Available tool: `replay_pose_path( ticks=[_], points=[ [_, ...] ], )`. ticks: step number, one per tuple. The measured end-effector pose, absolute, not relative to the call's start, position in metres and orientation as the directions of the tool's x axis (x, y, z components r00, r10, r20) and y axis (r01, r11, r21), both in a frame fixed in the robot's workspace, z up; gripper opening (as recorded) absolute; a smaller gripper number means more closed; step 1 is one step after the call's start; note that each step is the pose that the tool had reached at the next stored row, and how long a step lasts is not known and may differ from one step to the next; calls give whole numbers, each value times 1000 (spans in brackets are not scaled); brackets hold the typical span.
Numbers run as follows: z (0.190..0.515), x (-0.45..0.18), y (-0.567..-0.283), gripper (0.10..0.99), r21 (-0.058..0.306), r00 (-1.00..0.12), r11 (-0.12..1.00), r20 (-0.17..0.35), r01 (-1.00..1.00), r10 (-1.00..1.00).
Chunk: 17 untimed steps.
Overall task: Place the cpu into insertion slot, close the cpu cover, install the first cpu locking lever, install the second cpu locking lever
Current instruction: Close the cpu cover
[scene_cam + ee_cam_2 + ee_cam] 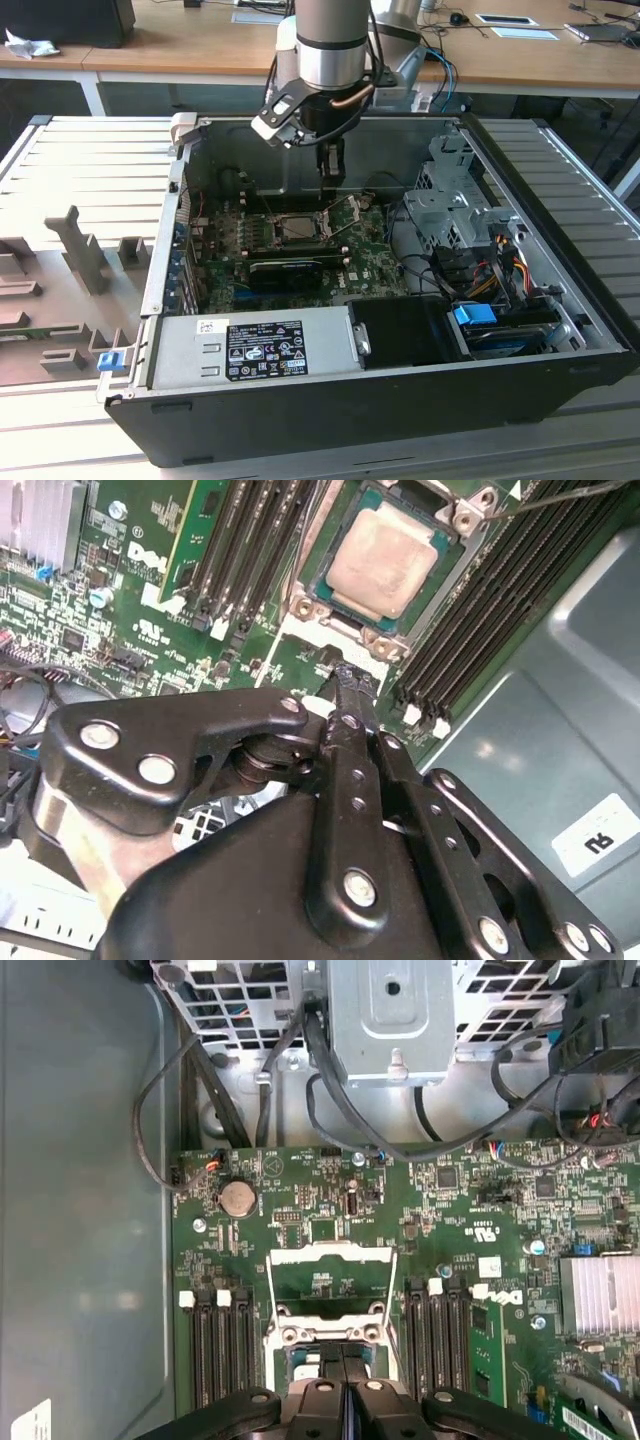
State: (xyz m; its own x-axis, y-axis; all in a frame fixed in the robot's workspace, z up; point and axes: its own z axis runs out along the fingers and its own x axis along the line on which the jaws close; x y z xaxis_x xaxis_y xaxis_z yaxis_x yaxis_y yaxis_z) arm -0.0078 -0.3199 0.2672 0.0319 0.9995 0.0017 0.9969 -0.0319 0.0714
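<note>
One chip is what everything hangs on here: the cpu [392, 560] sits in the insertion slot [310, 598], its pale metal face up and apparently level with the rim. The cpu cover [332, 1253] is not closed. It is thrown back off the socket, and I can see green board through its window.

The gripper [350, 680] has its claw pressed together with nothing between the fingers. In the exterior view it hangs over the board at the socket's far side. From both wrist views I judge the tip to be near the cover's hinge edge. I cannot tell whether it touches metal.

My main worry is the cover itself. It is a thin frame, and a closed fingertip pushing it has little to bear on. If the tip slides off the edge it could go through the window and scrape the chip, or skid sideways into the memory slots [255, 540] that flank the socket closely on both sides.

The second risk is seating. I can't confirm the chip is fully down in its corners, and a cover brought down on a tilted chip would press it onto the contacts unevenly.

The third is a thin lever rod [560, 497] standing clear beyond the socket. If the frame swung over with a rod lying across its path, it would jam rather than close flat.
</note>
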Motion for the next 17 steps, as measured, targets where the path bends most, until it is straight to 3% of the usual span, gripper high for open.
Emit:
replay_pose_path(
  ticks=[17],
  points=[
    [267, 11, -320, 106, 71, 32, -32, 2, 997, 999]
  ],
)
